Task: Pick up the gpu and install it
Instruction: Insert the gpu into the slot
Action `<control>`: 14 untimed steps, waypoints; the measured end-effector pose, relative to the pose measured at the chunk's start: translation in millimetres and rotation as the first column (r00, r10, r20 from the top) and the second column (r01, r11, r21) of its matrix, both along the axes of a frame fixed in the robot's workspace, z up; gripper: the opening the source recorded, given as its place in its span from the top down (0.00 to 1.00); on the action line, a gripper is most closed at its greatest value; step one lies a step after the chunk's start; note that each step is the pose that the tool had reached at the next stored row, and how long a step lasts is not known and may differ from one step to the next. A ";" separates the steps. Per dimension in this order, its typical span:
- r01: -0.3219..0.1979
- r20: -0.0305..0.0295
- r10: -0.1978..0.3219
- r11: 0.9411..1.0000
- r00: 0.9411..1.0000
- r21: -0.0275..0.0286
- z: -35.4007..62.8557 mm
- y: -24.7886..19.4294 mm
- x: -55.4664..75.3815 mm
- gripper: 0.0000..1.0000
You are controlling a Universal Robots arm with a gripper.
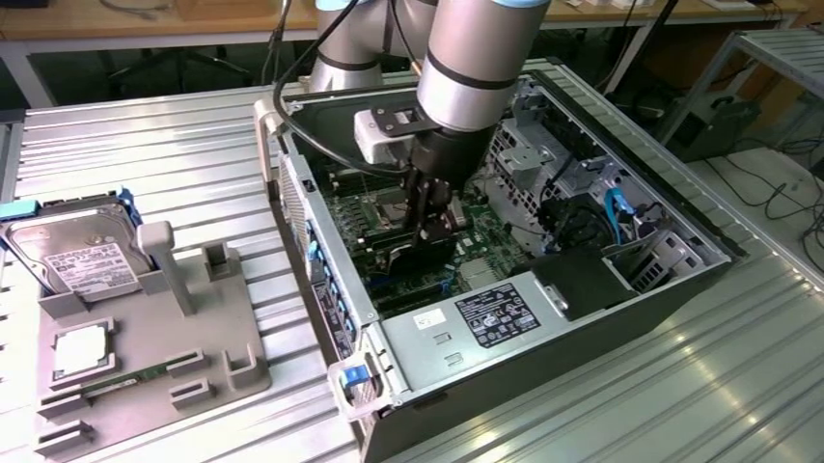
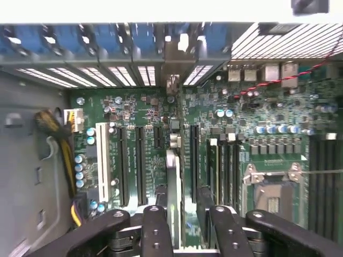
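The gpu (image 2: 172,187) stands on edge inside the case (image 1: 670,275) (on the motherboard (image 2: 150,107)) — between slots.

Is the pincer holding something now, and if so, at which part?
No. The pincer is open around the gpu's upper edge; the card stands on edge over the motherboard slots.

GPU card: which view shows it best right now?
The wrist view: the gpu stands edge-on between the gripper fingers, over the motherboard slots. The exterior view has it as a dark shape under the gripper inside the case.
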State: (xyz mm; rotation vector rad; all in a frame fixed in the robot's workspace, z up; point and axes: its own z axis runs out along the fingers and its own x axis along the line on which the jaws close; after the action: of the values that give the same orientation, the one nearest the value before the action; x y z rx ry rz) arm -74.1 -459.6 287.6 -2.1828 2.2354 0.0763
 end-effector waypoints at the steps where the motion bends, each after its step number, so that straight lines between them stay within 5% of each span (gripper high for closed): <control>1: 0.000 0.000 0.000 1.000 1.000 0.000 0.0 0.0 0.0 0.65; 7: 0.000 0.000 0.000 1.000 1.000 0.000 0.1 -0.1 0.0 0.89; 14: 0.000 0.000 0.000 1.000 1.000 0.000 0.1 -0.1 0.1 0.89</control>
State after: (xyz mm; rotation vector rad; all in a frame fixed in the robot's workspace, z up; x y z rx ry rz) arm -74.1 -459.7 287.7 -2.1832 2.2355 0.0761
